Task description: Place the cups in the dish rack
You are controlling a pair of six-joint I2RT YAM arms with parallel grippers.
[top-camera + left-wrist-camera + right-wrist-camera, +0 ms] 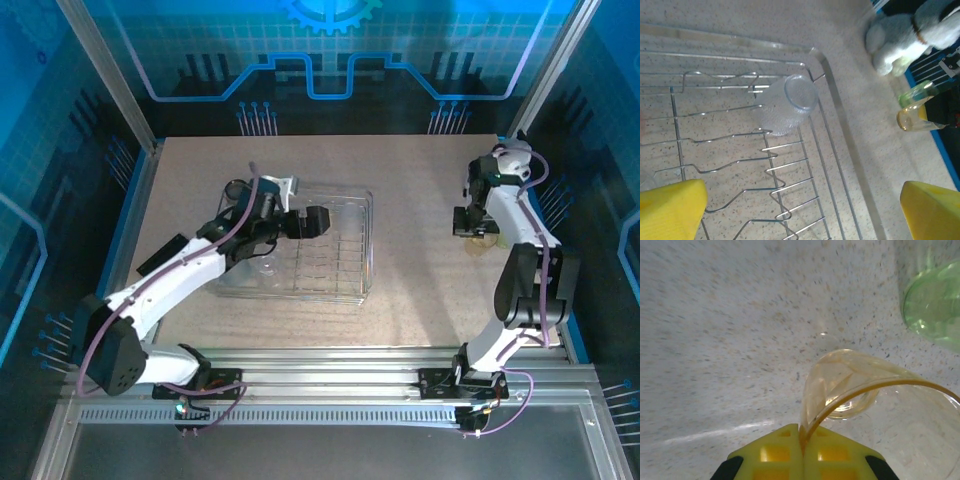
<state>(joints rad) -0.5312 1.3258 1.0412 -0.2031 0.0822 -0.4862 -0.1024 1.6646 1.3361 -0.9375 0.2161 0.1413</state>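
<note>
right gripper (802, 440): clenched on amber cup (840, 385) rim, thin pinch
cup location: tilted, 3 o'clock of dish rack (335, 245)
left gripper (801, 212): released, above dish rack
risk: wall flexes, cup slips or swings on lift — may clip green cup (935, 300) at 1 o'clock

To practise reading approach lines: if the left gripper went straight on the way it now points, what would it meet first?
Most likely the dish rack: its wire dividers sit straight ahead of the open left gripper. The clear cup lies farther on, though depth is unclear.
</note>
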